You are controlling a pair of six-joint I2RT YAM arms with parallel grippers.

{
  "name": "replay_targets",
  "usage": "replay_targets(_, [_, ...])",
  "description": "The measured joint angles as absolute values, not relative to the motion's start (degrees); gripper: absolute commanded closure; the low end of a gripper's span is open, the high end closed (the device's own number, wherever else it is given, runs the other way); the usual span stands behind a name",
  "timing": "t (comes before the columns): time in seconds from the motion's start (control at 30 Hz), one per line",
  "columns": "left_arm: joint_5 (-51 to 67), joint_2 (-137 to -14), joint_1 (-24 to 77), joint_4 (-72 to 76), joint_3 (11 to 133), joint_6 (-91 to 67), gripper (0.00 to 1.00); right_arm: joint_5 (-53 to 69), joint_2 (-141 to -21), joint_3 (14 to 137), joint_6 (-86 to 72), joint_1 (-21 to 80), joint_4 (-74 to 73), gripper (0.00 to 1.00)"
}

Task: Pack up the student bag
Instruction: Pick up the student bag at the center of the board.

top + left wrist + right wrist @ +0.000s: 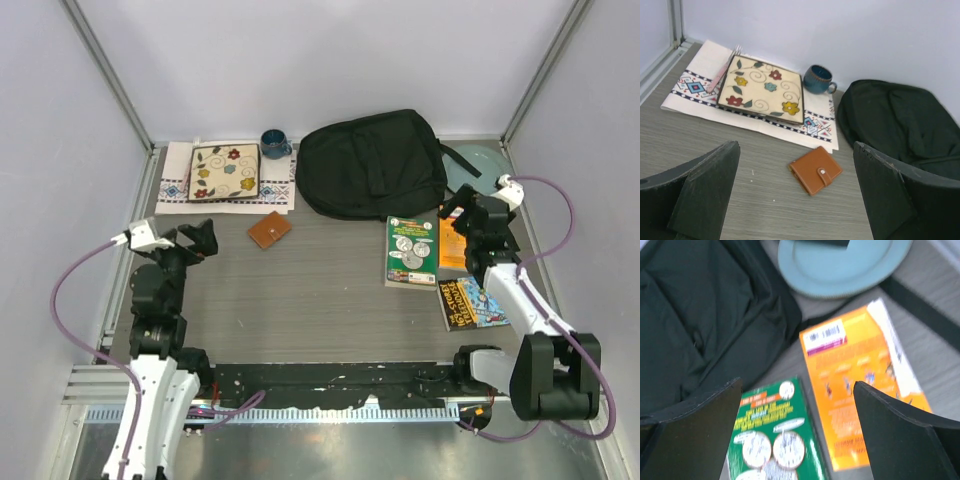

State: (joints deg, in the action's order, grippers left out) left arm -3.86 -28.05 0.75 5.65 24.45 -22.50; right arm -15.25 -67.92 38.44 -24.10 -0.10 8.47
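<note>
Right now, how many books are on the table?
3. A green book lies in front of the bag. An orange book sits right beside it. A blue-and-yellow book lies nearer the right arm. The arm covers parts, so more may hide.

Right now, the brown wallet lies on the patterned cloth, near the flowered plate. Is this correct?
Not quite. The brown wallet lies on the bare table, off the patterned cloth, near the flowered plate. The left wrist view shows it.
</note>
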Motion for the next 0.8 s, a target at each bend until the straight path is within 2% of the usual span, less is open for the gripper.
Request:
replay_targets(0.17, [-5.1,-18.7,0.7,-2.5,25.5,-25.4,0.0,-4.8,-60.5,30.6,-29.5,-0.1,4.3,0.02])
replay_targets(0.4, [-9.1,-14.1,0.7,-19.2,30.9,-34.6,0.0,0.4,-52.3,26.9,-35.4,-0.1,3.7,0.02])
replay_targets(0.8, [5.7,-23.8,0.7,-26.4,30.4,-39.6,0.0,6.3,-55.5,31.1,-43.2,-0.1,0.9,0.04])
